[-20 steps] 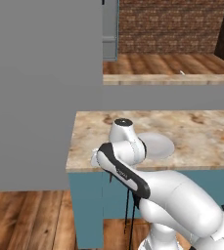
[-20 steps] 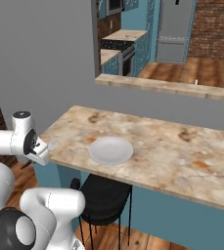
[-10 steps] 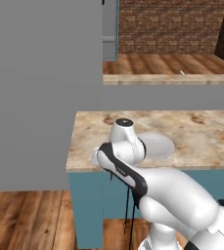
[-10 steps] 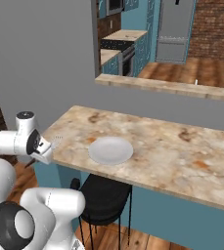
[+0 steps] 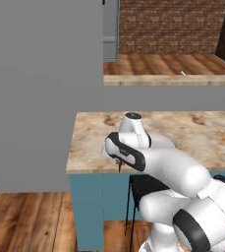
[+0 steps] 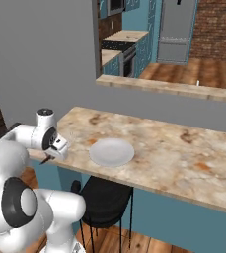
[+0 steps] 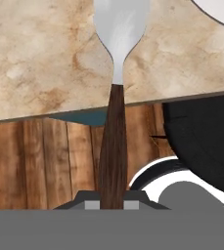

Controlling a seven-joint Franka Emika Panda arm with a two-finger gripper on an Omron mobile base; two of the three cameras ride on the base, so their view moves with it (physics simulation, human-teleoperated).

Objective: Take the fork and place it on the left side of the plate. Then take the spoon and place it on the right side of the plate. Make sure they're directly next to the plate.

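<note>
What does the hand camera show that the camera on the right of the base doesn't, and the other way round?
Hand view alone: the brown-handled, silver-headed fork up close, its handle clamped in the gripper, head over the counter edge. Right base view alone: the whole round grey-white plate, the white arm, the kitchen behind. Both: the beige stone counter, the plate's rim, the black stool.

Fork (image 7: 114,122) between the jaws, above counter (image 7: 40,53) edge
</note>
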